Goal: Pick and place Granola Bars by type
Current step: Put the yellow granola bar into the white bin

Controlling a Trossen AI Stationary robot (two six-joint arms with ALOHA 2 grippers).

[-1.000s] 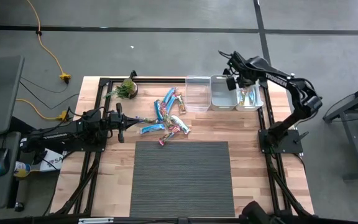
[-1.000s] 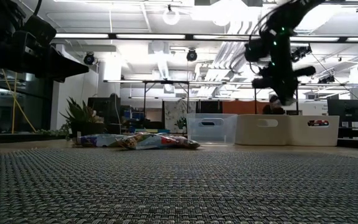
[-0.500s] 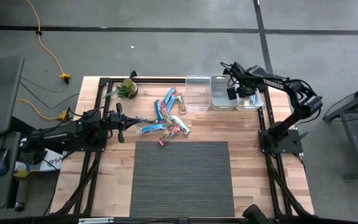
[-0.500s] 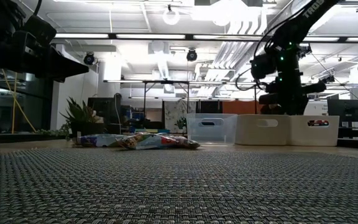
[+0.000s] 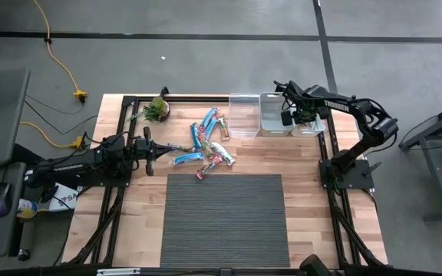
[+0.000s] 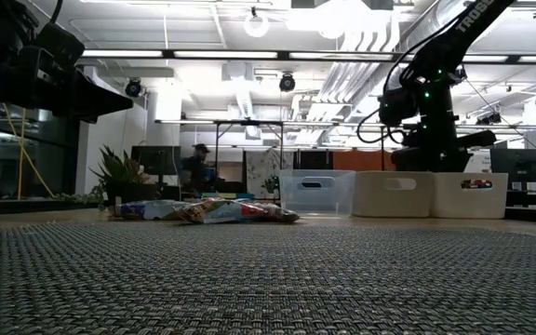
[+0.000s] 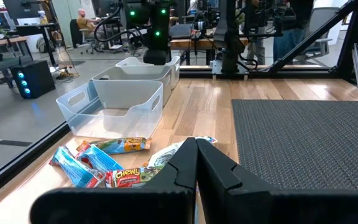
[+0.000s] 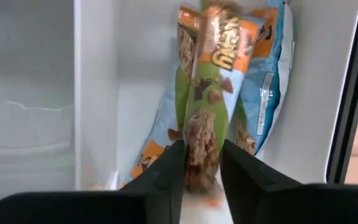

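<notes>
Several granola bars (image 5: 208, 146), blue, blue-red-white and yellow-green, lie in a loose pile on the wood behind the dark mat; the same pile (image 7: 114, 163) shows in the left wrist view. My right gripper (image 5: 301, 116) is down inside the rightmost bin (image 5: 318, 127), opening around a green-orange bar (image 8: 205, 106). Under that bar lie more bars with pale blue and orange wrappers (image 8: 263, 81), on the bin floor. My left gripper (image 7: 196, 143) is shut and level at the table's left, just left of the pile. My right gripper has the green-orange bar's near end (image 8: 202, 163) between its two fingers. The fingers slant steeply down from above into the bin. The bar has its broad face up and runs away from the fingers, over the bars on the bin floor; whether it rests on them cannot be told.
Three bins stand in a row at the far right: a clear one (image 5: 243, 115), a middle one (image 5: 273, 113) and the rightmost. A small potted plant (image 5: 158, 109) sits at the far left. The dark ribbed mat (image 5: 225, 218) covers the near middle.
My right gripper has sunk with the bar from above the bins down into the rightmost bin, drifting a little toward the table's near edge. In the low view its fingers have dropped behind the bin wall.
</notes>
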